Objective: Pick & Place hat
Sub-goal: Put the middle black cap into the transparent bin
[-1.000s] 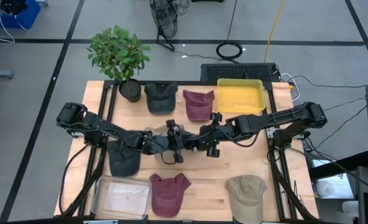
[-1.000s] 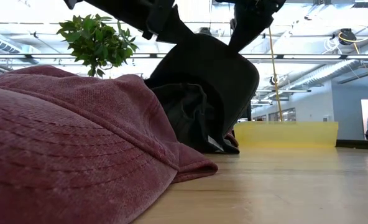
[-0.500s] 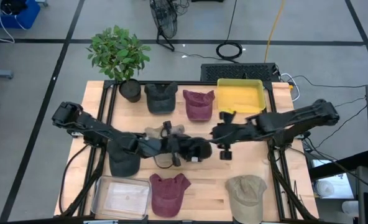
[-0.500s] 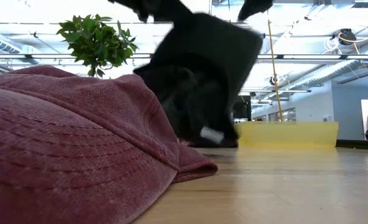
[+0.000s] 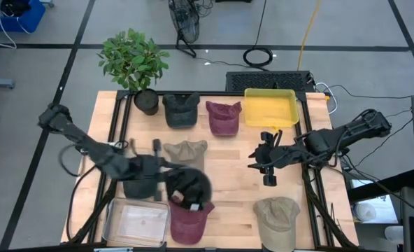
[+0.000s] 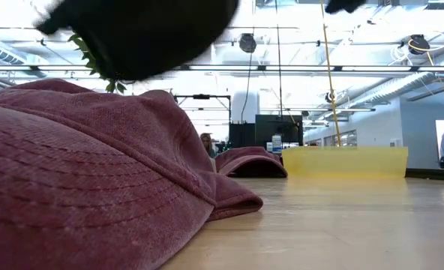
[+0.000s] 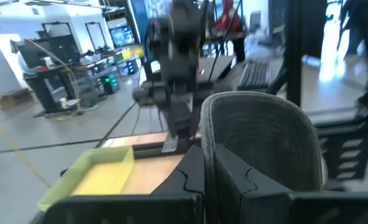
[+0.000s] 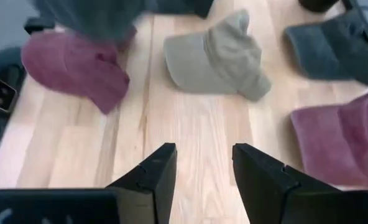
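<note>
A black hat (image 5: 190,186) hangs above the table near its front, over a maroon hat (image 5: 189,221). My left gripper (image 5: 166,171) is shut on it. In the low view the black hat (image 6: 139,30) floats blurred above the maroon hat (image 6: 94,172). My right gripper (image 5: 257,162) stands open at the middle right, apart from the black hat, with bare wood below its fingers (image 8: 156,177). My left gripper pinches an edge of the black hat's curved panel (image 7: 216,146) between its two fingers. The fingers reach in level, from the table's left side. The hat is lifted clear of the table and stands out beyond the fingertips.
A khaki hat (image 5: 186,152) lies mid-table, and another khaki hat (image 5: 277,218) lies front right. A dark hat (image 5: 140,183) lies under my left arm. At the back are a grey hat (image 5: 181,109), a maroon hat (image 5: 223,116), a yellow tray (image 5: 270,108) and a plant (image 5: 133,61). A clear bin (image 5: 133,220) stands front left.
Both grippers met at the black hat in mid-table. My right gripper has opened, let go and drawn back toward the right edge. My left gripper has carried the hat up and toward the near left, over the front maroon hat.
</note>
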